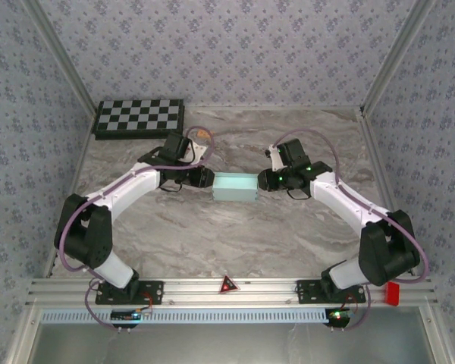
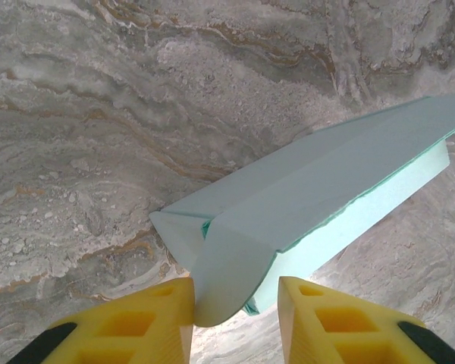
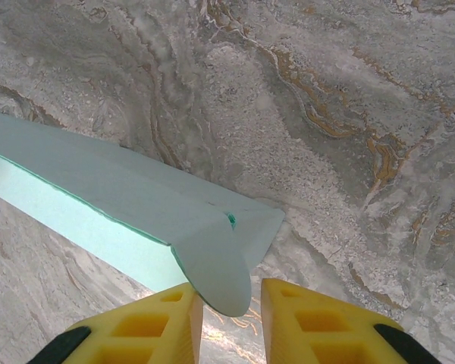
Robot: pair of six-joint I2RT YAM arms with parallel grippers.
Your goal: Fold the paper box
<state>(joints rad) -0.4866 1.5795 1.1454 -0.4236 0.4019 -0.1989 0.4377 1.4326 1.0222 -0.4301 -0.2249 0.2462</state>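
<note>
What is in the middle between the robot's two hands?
The pale blue paper box sits between the left gripper and right gripper, seen from the top camera.

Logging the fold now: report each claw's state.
Left claw: open, straddling the paper box's end flap.
Right claw: open, straddling its other end flap.

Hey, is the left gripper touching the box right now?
Cannot tell. In the left wrist view the left gripper has a flap of the box between its fingers, meeting one in the image, but no press or gap shows plainly.
</note>
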